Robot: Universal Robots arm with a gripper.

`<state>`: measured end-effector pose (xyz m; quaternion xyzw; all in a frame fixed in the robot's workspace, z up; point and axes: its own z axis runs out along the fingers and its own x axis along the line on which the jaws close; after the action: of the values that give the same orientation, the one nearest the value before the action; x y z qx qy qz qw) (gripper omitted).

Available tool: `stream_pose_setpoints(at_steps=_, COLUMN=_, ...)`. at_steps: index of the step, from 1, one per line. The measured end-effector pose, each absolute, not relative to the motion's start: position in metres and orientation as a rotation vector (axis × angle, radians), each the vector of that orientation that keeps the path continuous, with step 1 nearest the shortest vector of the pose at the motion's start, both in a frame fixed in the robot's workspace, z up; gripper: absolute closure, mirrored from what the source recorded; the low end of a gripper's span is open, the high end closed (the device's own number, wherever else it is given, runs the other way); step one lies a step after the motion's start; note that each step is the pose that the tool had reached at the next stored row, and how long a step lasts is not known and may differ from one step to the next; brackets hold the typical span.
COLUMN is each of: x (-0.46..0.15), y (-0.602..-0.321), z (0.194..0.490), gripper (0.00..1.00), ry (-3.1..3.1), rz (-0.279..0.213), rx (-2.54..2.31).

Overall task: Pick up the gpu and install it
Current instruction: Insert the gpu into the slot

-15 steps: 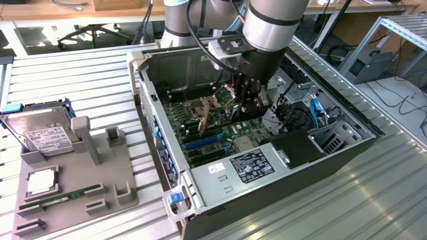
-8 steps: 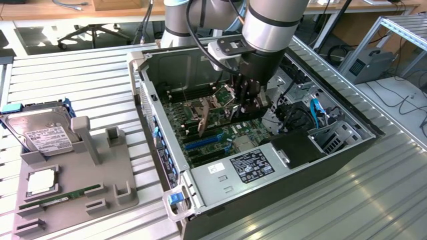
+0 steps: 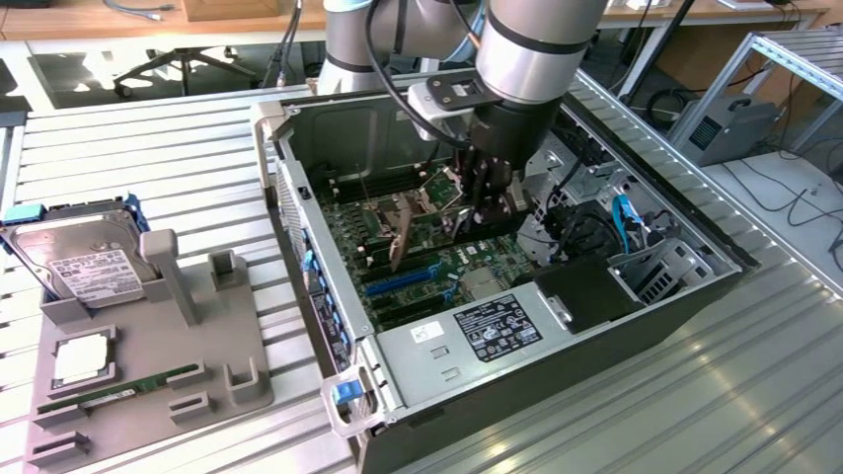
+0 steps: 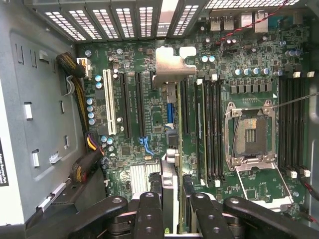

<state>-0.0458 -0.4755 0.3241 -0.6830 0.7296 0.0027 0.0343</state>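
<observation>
One thin, silver-bracketed gpu (image 4: 169,164)

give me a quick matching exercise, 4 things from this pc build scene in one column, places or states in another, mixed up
Things:
1. gpu
2. hard drive
3. RAM stick
4. CPU socket

Places or states:
A. lying flat in the grey tray, near its front edge
B. empty, on the motherboard
C. between the fingers of the gripper, edge-on, over the slots
D. propped at the tray's far corner

Pairs: 1-C, 2-D, 3-A, 4-B

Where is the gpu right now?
In the wrist view, the gpu hangs edge-on in the gripper, above the motherboard slots inside the open computer case.
</observation>
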Motion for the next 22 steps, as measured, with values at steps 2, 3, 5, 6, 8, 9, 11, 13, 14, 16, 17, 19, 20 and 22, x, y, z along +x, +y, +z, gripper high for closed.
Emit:
stream_pose_setpoints(at_steps=2, x=-0.0464, y=-0.4755, z=0.324, gripper=0.73, ry=2.243, rz=0.008, rx=-2.1)
stream_pose_setpoints(at_steps=3, x=-0.0467, y=-0.4755, z=0.3241, gripper=0.73, ry=2.243, rz=0.008, rx=-2.1)
stream_pose_setpoints(at_steps=5, x=-0.0473, y=-0.4755, z=0.324, gripper=0.73, ry=2.243, rz=0.008, rx=-2.1)
stream_pose_setpoints(at_steps=6, x=-0.0477, y=-0.4755, z=0.324, gripper=0.73, ry=2.243, rz=0.008, rx=-2.1)
stream_pose_setpoints(at_steps=8, x=-0.0484, y=-0.4756, z=0.324, gripper=0.73, ry=2.243, rz=0.008, rx=-2.1)
stream_pose_setpoints(at_steps=9, x=-0.0487, y=-0.4755, z=0.324, gripper=0.73, ry=2.243, rz=0.008, rx=-2.1)
stream_pose_setpoints(at_steps=11, x=-0.0495, y=-0.4755, z=0.324, gripper=0.73, ry=2.243, rz=0.008, rx=-2.1)
stream_pose_setpoints(at_steps=13, x=-0.0501, y=-0.4755, z=0.324, gripper=0.73, ry=2.243, rz=0.008, rx=-2.1)
stream_pose_setpoints(at_steps=14, x=-0.0504, y=-0.4755, z=0.324, gripper=0.73, ry=2.243, rz=0.008, rx=-2.1)
stream_pose_setpoints(at_steps=16, x=-0.0509, y=-0.4755, z=0.324, gripper=0.73, ry=2.243, rz=0.008, rx=-2.1)
stream_pose_setpoints(at_steps=17, x=-0.0512, y=-0.4755, z=0.324, gripper=0.73, ry=2.243, rz=0.008, rx=-2.1)
stream_pose_setpoints(at_steps=19, x=-0.0516, y=-0.4755, z=0.324, gripper=0.73, ry=2.243, rz=0.008, rx=-2.1)
stream_pose_setpoints(at_steps=20, x=-0.0518, y=-0.4755, z=0.324, gripper=0.73, ry=2.243, rz=0.008, rx=-2.1)
stream_pose_setpoints(at_steps=22, x=-0.0522, y=-0.4755, z=0.324, gripper=0.73, ry=2.243, rz=0.008, rx=-2.1)
